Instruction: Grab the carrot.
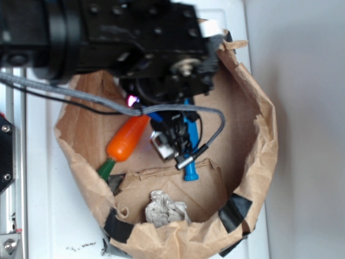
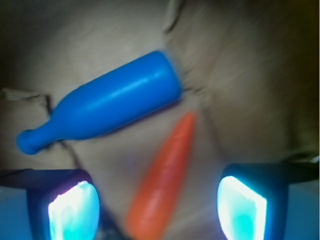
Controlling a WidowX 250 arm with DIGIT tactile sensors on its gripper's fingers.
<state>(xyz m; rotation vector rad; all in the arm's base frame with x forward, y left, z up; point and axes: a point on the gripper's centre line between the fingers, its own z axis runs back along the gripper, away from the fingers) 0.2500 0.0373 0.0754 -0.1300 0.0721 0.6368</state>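
Exterior view, left to right: the white surface (image 1: 43, 178) carries a brown paper bag (image 1: 259, 108) with a rolled-down rim, lying open. Inside it, toward the left, the carrot (image 1: 127, 138) lies on the bag's floor, its green stem end pointing to the lower left. Just right of it hangs my end effector (image 1: 171, 141), and beyond that a blue bottle (image 1: 190, 144) is partly hidden by my arm. A crumpled wad of paper (image 1: 166, 209) rests near the bag's front rim.

Wrist view, left to right: my left fingertip pad (image 2: 75, 212) and right pad (image 2: 242, 207) stand well apart, so my end effector is spread and holds nothing. The carrot (image 2: 162, 182) lies between them, nearer the left pad, tip pointing up and away. The blue bottle (image 2: 107, 102) lies above it, close to the tip; whether they touch is unclear.

Progress, as I judge it: alignment over the carrot is largely done; lowering, closing and lifting remain. No contact with the carrot is visible.
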